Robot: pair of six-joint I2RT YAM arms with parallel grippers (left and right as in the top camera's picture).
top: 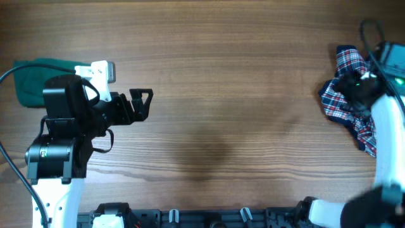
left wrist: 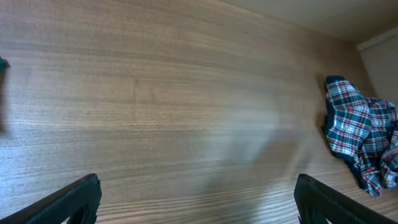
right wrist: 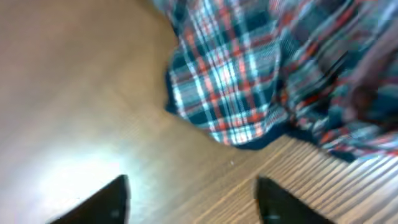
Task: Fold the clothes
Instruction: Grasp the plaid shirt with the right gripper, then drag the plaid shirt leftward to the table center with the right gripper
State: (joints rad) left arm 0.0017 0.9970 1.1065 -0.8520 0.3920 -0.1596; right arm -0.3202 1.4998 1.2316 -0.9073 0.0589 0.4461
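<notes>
Plaid garment (top: 347, 95) lies crumpled at the far right edge of the worktop (top: 209, 76). Its long axis runs roughly along that edge, away from the robot's base (it is a loose heap, so the axis is only approximate). The right arm (top: 387, 130) hangs directly over it and is much the nearer. The left arm (top: 63, 136) stands well apart at the opposite side, beside a green cloth (top: 28, 82).

In the right wrist view the right jaws are parted with nothing between them. The garment sits just ahead of them, a navy-trimmed edge (right wrist: 249, 142) nearest. The left jaws are spread wide over bare wood, grasping nothing.

The fabric does not look flattened yet, so folding has hardly begun. The next grasp probably calls for a short reach forward and down onto that near edge by the right arm.
</notes>
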